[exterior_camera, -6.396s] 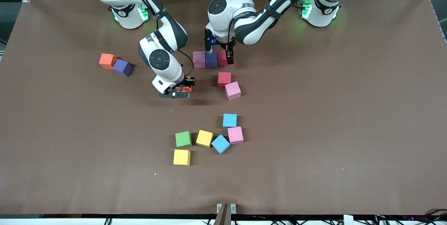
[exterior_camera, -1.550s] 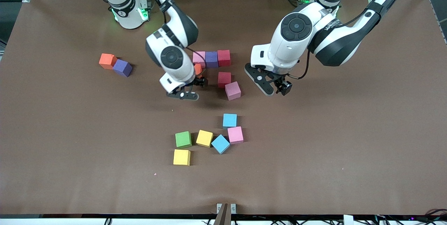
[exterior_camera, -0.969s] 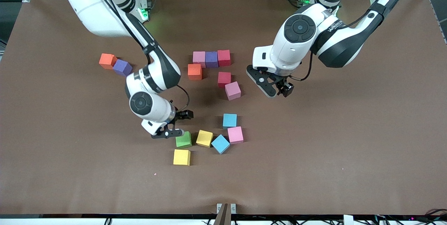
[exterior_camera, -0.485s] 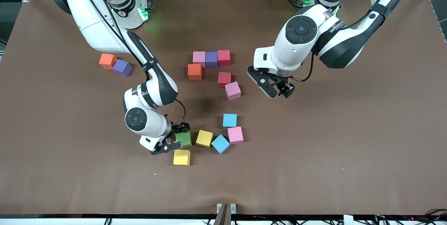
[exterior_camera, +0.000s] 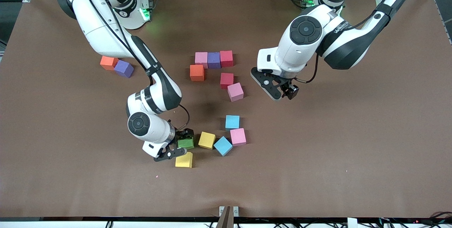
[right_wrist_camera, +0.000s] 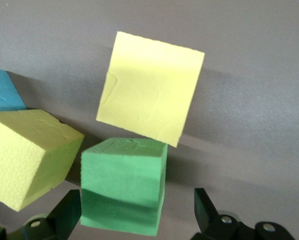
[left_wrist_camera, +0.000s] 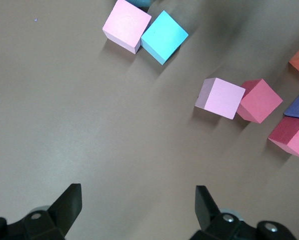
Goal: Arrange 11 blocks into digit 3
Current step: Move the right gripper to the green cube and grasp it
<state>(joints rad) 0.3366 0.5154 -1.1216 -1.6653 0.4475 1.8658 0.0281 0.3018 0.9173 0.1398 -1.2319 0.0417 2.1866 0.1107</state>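
Now the right gripper (exterior_camera: 180,145) is coming down with open jaws just above the green block (exterior_camera: 186,143) to grab it for the 3, while the left gripper (exterior_camera: 281,90) waits open over the table (exterior_camera: 353,132).

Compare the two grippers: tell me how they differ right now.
The right gripper is still coming down with its open fingers just above the green block, not yet closed on it; the left gripper hangs above bare table with nothing between its fingers. The right gripper works in the cluster of blocks nearest the front camera; the left gripper waits beside the pink block, apart from it. Both are open.
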